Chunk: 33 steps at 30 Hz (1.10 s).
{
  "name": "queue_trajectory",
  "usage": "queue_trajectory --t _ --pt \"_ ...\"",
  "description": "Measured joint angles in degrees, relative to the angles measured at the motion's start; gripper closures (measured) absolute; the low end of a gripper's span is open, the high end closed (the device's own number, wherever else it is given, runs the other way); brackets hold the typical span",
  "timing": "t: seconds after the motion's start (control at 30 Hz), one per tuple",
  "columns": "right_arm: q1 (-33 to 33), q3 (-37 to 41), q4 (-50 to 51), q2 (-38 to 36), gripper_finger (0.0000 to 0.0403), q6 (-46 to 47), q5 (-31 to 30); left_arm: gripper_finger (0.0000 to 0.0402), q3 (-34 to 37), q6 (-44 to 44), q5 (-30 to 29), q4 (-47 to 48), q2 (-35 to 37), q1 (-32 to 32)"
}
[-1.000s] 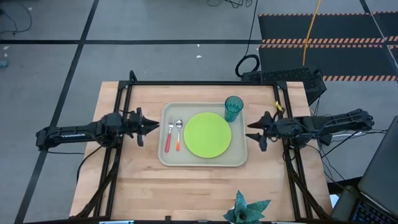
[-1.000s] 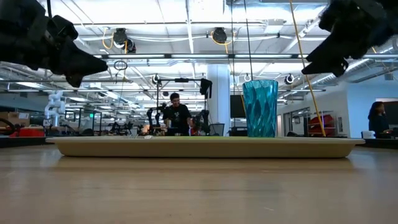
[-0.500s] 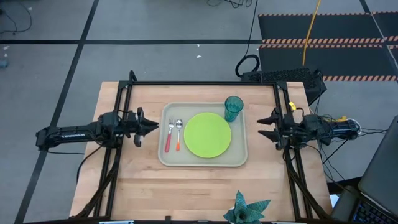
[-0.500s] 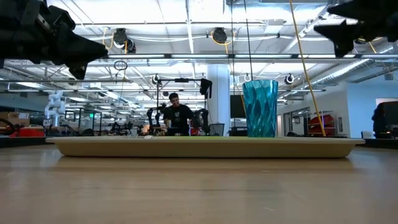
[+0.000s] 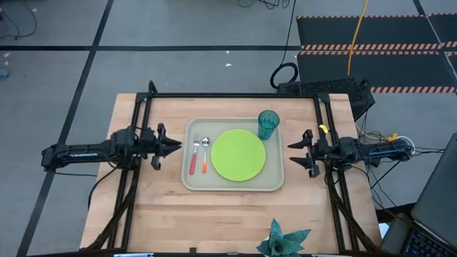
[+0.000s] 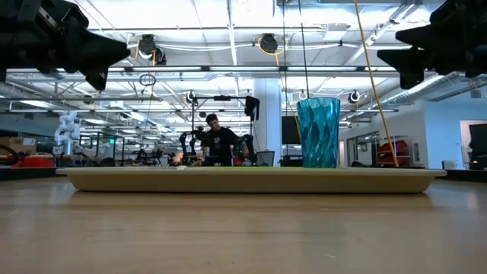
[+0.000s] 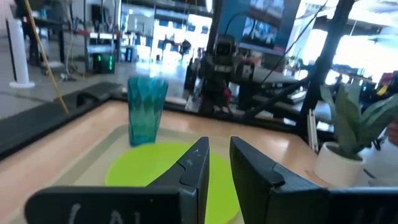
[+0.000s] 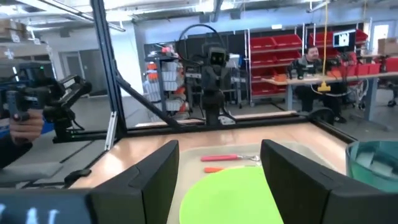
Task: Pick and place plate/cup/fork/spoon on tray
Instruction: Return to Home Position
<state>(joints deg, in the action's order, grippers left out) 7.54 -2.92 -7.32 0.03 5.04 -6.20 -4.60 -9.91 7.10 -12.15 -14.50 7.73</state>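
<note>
The beige tray (image 5: 187, 178) lies in the middle of the table. On it rest the lime-green plate (image 5: 238, 154), the teal cup (image 5: 268, 124) standing upright at its far right corner, and the red-handled fork (image 5: 193, 155) and orange-handled spoon (image 5: 205, 154) side by side at its left. My left gripper (image 5: 177, 145) hovers level just off the tray's left edge, narrowly open, nothing between its fingers (image 7: 194, 163). My right gripper (image 5: 291, 153) hovers level off the tray's right edge, open wide and holding nothing (image 8: 221, 168).
A spiky teal leafy object (image 5: 285, 243) sits at the table's near edge. Black frame rails (image 5: 235, 95) run along the far, left and right sides. Bare wood lies between the tray and the near edge. A person (image 6: 217, 141) stands in the room behind.
My right gripper has tipped up from slanting down toward the tray to level and has rolled, its arm folding back toward the table's right edge. My left gripper has tipped up slightly to level. Tray, plate, cup, fork and spoon have stayed put.
</note>
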Motion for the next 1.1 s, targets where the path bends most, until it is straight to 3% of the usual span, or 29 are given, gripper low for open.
queue_trajectory --t 0.6,0.83,0.97,1.1 --pt "-0.3 0.2 4.2 0.1 0.0184 4.5 -1.3 0.0335 4.0 2.8 2.1 0.3 12.4 0.0" --pt "-0.4 0.8 4.1 0.1 0.0184 5.2 -1.6 0.0335 4.0 3.4 2.3 0.5 13.0 0.0" --pt "-0.4 2.1 4.0 0.7 0.0184 6.4 -5.7 0.0335 4.0 1.5 0.7 0.4 12.9 0.0" --pt "-0.4 2.1 3.6 1.2 0.0184 6.3 -5.9 0.0335 4.0 -0.8 0.4 1.2 12.9 0.0"
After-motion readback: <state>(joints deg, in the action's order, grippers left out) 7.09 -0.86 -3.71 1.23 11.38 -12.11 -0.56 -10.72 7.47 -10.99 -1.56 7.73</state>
